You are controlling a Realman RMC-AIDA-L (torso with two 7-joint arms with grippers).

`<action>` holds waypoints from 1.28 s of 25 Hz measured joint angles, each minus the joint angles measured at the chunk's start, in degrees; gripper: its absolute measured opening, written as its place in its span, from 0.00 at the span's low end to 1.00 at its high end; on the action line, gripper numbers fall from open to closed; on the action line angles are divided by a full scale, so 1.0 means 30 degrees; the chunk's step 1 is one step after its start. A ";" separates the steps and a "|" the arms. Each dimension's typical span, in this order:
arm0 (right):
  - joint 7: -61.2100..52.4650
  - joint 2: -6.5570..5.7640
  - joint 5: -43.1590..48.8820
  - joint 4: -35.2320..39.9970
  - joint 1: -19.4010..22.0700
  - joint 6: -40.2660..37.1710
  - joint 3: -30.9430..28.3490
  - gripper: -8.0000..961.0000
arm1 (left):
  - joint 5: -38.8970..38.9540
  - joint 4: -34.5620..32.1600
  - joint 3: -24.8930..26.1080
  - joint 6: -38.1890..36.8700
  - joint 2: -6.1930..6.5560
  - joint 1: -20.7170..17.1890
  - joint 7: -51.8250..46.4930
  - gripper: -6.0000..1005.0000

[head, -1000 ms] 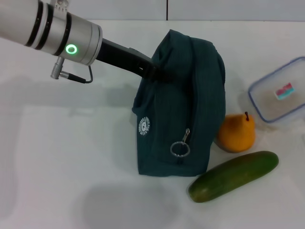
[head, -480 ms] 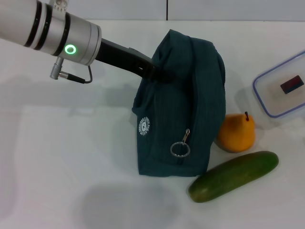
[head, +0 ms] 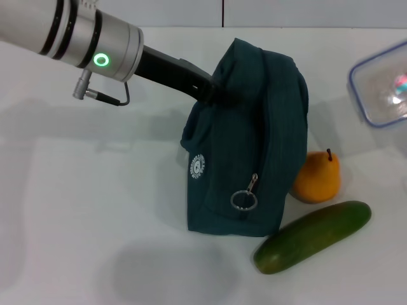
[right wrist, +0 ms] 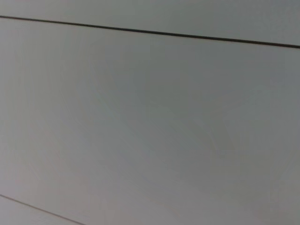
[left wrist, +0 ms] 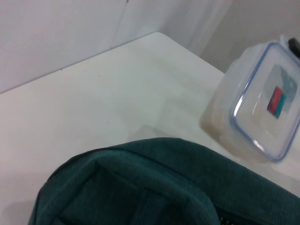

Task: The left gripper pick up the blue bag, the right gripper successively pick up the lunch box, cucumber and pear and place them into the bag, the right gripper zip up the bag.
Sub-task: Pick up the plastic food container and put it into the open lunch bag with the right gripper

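The blue bag (head: 254, 159) hangs upright with its bottom on the white table, and its zipper ring pull (head: 243, 200) faces me. My left gripper (head: 220, 95) is shut on the fabric at the bag's top left. The lunch box (head: 385, 86) is lifted off the table at the right edge of the head view. In the left wrist view it shows tilted (left wrist: 255, 98) beyond the bag's top (left wrist: 140, 187), with a black finger of my right gripper (left wrist: 294, 44) at its far edge. The pear (head: 316, 176) stands right of the bag. The cucumber (head: 311, 236) lies in front of it.
The white table (head: 82, 210) spreads out left of and in front of the bag. A pale wall with a dark vertical seam (head: 222, 13) backs the table. The right wrist view shows only a plain grey surface with a dark line (right wrist: 150, 32).
The lunch box has risen from the table at the right and moved up toward the edge of the view. The left arm has shifted the bag slightly right.
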State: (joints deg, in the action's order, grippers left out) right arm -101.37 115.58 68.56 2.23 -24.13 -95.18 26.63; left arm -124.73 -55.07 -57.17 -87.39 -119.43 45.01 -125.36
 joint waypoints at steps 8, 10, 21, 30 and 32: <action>-0.0016 -0.0015 -0.0954 0.0026 -0.0361 -0.1526 -0.0031 0.14 | 0.0004 -0.1524 -0.0217 -0.0443 0.0003 0.0019 -0.0964 0.05; -0.0019 -0.0018 -0.1122 0.0042 -0.0408 -0.1746 -0.0032 0.14 | 0.0004 -0.2108 -0.0216 -0.0558 0.0020 0.0022 -0.1354 0.05; -0.0048 -0.0031 -0.1808 0.0225 -0.1057 -0.2828 -0.0031 0.15 | -0.0168 -0.3583 -0.1311 -0.0827 -0.0015 -0.0175 -0.2741 0.05; -0.0210 0.0049 -0.2424 0.0249 -0.1927 -0.3282 -0.0031 0.16 | -0.0019 -0.3620 -0.2590 -0.0014 -0.0078 -0.0197 -0.3024 0.05; -0.0211 0.0064 -0.2485 0.0237 -0.2229 -0.3284 -0.0031 0.16 | 0.0012 -0.3711 -0.2678 0.0042 -0.0086 -0.0135 -0.3134 0.05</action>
State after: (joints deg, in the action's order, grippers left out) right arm -102.00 115.77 61.10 2.94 -30.82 -105.03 26.54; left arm -124.69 -66.21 -65.21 -87.26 -119.69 44.60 -134.76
